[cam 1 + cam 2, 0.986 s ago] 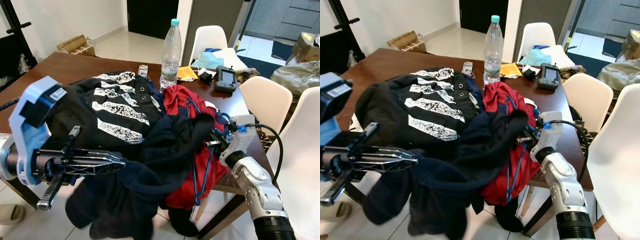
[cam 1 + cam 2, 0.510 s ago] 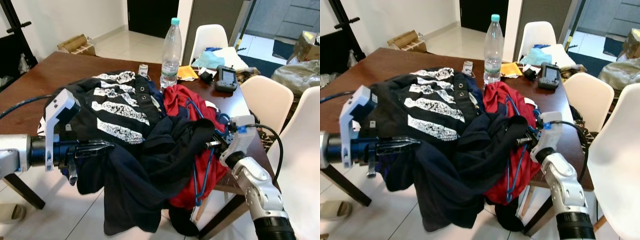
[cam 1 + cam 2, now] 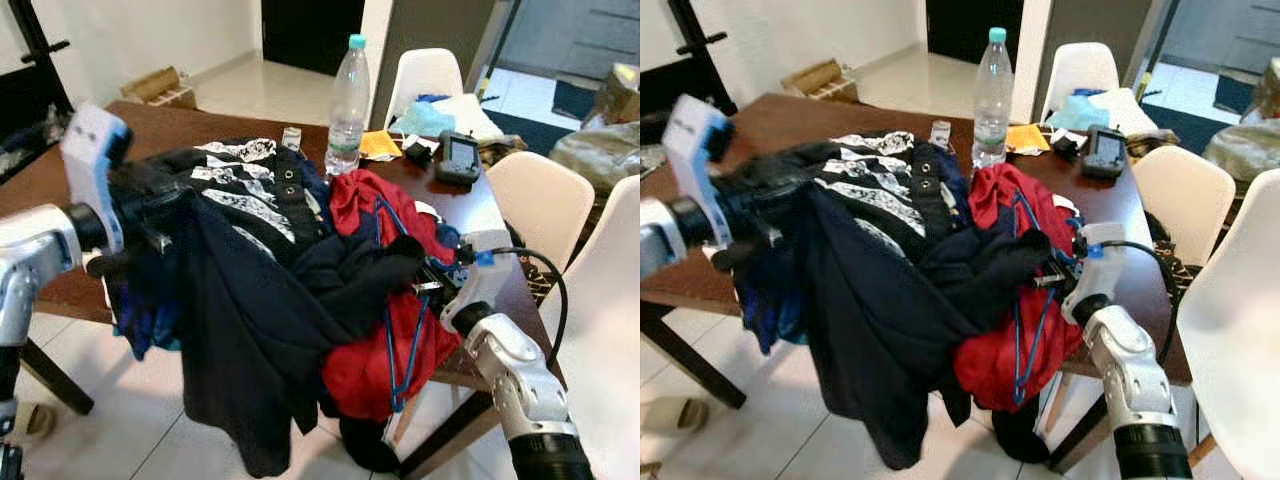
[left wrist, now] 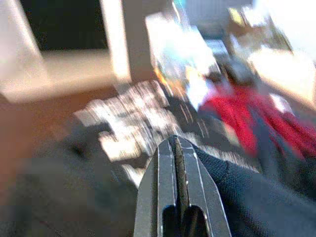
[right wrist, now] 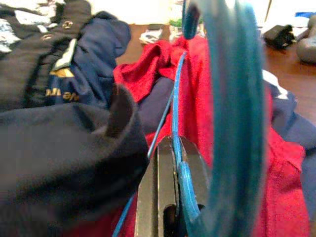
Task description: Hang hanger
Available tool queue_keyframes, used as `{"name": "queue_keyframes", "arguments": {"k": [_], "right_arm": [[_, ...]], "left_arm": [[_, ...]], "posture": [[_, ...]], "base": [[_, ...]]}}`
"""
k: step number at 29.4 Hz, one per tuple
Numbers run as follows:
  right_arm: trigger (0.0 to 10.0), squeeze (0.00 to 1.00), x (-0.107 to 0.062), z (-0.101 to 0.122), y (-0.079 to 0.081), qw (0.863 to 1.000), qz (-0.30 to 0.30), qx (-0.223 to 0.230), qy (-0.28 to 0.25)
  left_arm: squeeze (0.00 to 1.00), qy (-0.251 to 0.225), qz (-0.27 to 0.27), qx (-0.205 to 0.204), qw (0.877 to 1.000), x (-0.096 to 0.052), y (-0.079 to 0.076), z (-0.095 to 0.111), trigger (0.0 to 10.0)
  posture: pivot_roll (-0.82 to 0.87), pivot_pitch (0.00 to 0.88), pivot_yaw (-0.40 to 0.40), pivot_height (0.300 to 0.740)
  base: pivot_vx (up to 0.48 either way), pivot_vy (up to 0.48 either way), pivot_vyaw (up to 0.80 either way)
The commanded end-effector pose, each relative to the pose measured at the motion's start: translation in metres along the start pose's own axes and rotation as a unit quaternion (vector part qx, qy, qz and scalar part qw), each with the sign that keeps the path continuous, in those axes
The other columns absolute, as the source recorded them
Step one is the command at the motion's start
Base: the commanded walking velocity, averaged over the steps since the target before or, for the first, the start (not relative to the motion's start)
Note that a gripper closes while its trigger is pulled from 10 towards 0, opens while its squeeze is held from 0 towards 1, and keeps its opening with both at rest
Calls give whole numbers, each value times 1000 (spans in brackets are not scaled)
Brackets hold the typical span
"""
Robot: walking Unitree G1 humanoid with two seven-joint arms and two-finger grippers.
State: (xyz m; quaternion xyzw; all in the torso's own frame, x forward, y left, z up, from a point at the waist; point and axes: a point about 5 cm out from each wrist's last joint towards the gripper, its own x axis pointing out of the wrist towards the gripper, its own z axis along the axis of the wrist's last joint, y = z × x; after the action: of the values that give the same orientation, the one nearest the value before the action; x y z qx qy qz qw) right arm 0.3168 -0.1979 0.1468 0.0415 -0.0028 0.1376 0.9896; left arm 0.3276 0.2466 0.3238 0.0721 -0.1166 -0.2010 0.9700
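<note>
While right gripper (image 3: 432, 283) clamps blue hanger (image 3: 400, 345) at table's (image 3: 60, 190) right edge, hanger's long axis hangs downward from claw, over red garment (image 3: 375, 350). Left gripper (image 4: 176, 148), fingers pressed together on dark navy garment (image 3: 250, 330), pulls cloth left, well apart from hanger. Right arm nearer hanger. No containers holding anything; water bottle (image 3: 347, 105) upright behind pile.

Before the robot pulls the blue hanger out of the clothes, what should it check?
1. Right gripper fingers shut on the blue hanger: ok.
2. Left gripper shut on the dark navy garment: ok, fingers closed, cloth between them.
3. Hanger free of the red garment: ok, it lies on top of it.
4. Water bottle upright, apart from the pile: ok.
5. Place to hang it in sight: cannot tell.
</note>
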Motion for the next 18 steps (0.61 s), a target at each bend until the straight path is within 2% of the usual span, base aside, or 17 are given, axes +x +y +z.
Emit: {"name": "queue_keyframes", "arguments": {"k": [1, 2, 4, 6, 7, 9, 11, 12, 13, 14, 17, 18], "right_arm": [[10000, 0, -1, -2, -1, 1000, -4, 1, 4], [10000, 0, 0, -2, -1, 1000, -5, 1, 3], [10000, 0, 0, -2, -1, 1000, -5, 1, 3], [10000, 0, 1, -2, -1, 1000, -5, 3, 1], [10000, 0, 1, -2, -1, 1000, -5, 3, 1], [10000, 0, 1, -3, 0, 1000, -6, 5, 1], [10000, 0, 1, -3, 0, 1000, -6, 5, 1], [10000, 0, 1, -3, 1, 1000, -6, 6, 0], [10000, 0, 1, -3, 1, 1000, -6, 6, 0], [10000, 0, 2, -4, 1, 1000, -6, 7, 0], [10000, 0, 2, -4, 1, 1000, -6, 7, 0], [10000, 0, 2, -4, 1, 1000, -6, 8, 0]], "left_arm": [[0, -84, 59, 33, 994, -2, 20, 40, 10000], [0, -147, 97, 54, 983, -1, 35, 77, 10000], [0, -147, 97, 54, 983, -1, 35, 77, 10000], [0, -222, 140, 78, 962, -3, 49, 127, 10000], [0, -222, 140, 78, 962, -3, 49, 127, 10000], [0, -264, 176, 106, 942, -7, 59, 167, 10000], [0, -264, 176, 106, 942, -7, 59, 167, 10000], [0, -276, 203, 126, 931, -12, 64, 186, 10000], [0, -276, 203, 126, 931, -12, 64, 186, 10000], [0, -284, 243, 147, 916, -21, 73, 204, 10000], [0, -284, 243, 147, 916, -21, 73, 204, 10000], [0, -289, 280, 160, 901, -30, 80, 217, 10000]], "posture": [[111, 67, -38, 740], [111, 67, -37, 740], [111, 67, -37, 740], [113, 64, -35, 740], [113, 64, -35, 740], [123, 61, -28, 740], [123, 61, -28, 740], [125, 60, -26, 740], [125, 60, -26, 740], [133, 61, -25, 740], [133, 61, -25, 740], [137, 61, -24, 740]], "base": [[0, 0, 0], [0, 0, 0], [0, 0, 0], [0, 0, 0], [0, 0, 0], [0, 0, 0], [0, 0, 0], [0, 0, 0], [0, 0, 0], [0, 0, 0], [0, 0, 0], [0, 0, 0]]}}
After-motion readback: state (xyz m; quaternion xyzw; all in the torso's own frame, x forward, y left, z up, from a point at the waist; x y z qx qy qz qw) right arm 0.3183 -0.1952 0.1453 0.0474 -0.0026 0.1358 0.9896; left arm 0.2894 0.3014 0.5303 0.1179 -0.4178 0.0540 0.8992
